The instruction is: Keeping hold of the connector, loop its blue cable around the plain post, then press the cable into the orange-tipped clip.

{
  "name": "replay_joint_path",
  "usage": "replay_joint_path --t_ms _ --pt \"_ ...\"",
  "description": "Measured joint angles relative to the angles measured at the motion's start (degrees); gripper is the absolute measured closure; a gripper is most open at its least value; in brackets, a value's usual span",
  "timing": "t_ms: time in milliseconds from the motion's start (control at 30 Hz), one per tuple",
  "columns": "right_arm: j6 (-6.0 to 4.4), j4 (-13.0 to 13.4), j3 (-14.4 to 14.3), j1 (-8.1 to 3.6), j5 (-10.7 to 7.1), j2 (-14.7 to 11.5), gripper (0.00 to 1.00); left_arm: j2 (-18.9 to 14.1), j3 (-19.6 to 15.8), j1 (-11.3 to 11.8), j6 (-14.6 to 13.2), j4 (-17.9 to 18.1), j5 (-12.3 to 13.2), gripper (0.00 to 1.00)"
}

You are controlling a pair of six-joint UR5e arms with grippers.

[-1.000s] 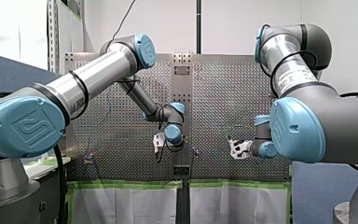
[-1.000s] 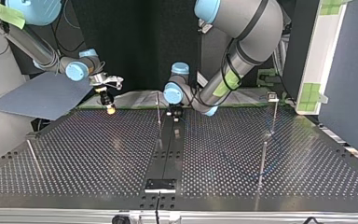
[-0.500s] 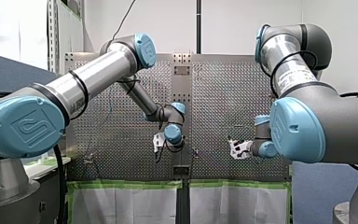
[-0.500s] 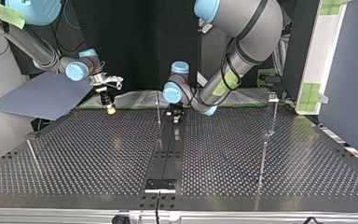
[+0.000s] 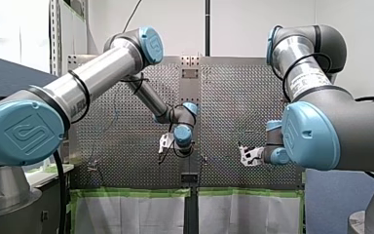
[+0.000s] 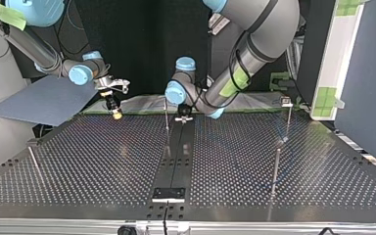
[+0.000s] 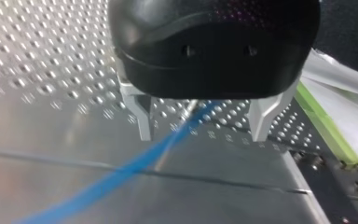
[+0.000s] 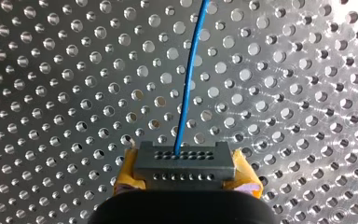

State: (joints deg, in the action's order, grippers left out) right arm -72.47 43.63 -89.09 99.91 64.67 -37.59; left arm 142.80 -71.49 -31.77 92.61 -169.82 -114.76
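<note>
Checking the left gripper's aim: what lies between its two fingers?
The blue cable passes between my left gripper's open metal fingers, shown in the left wrist view.

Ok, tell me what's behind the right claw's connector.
The perforated table, with the blue cable running from the connector over it. The yellow pads and body of my right claw hide the connector's sides and base.

Bright metal, dark plastic, one smooth blue sheath.
The perforated metal table (image 8: pixel 284 70) is brushed and shiny, glaring round its holes. The thin blue cable (image 8: pixel 189 70) has a smooth plastic-looking sheath; the dark grey block connector (image 8: pixel 185 161) looks matt plastic. My right gripper (image 8: pixel 185 168) bears yellow pads (image 8: pixel 127 169), matt; my left gripper (image 7: pixel 203 136) has a glossy black housing and pale, dull metal fingers (image 7: pixel 143 114).
</note>
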Motion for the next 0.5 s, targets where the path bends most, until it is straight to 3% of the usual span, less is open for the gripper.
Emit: replay_joint_path --t_ms 133,267,500 --pt "-0.07 -0.16 -0.01 -0.01 -0.06 0.00 1.00 -2.20 -2.21 -0.74 -2.27 1.19 0.19 0.00" --pt "-0.19 -0.31 -0.01 -0.02 -0.16 0.00 1.00 -3.46 -4.34 -1.77 -4.73 -0.20 -0.60 0.00" --pt "-0.23 -0.60 0.00 -0.07 -1.04 0.00 1.00 -3.79 -5.03 -3.05 -7.01 -2.84 -2.37 0.00"
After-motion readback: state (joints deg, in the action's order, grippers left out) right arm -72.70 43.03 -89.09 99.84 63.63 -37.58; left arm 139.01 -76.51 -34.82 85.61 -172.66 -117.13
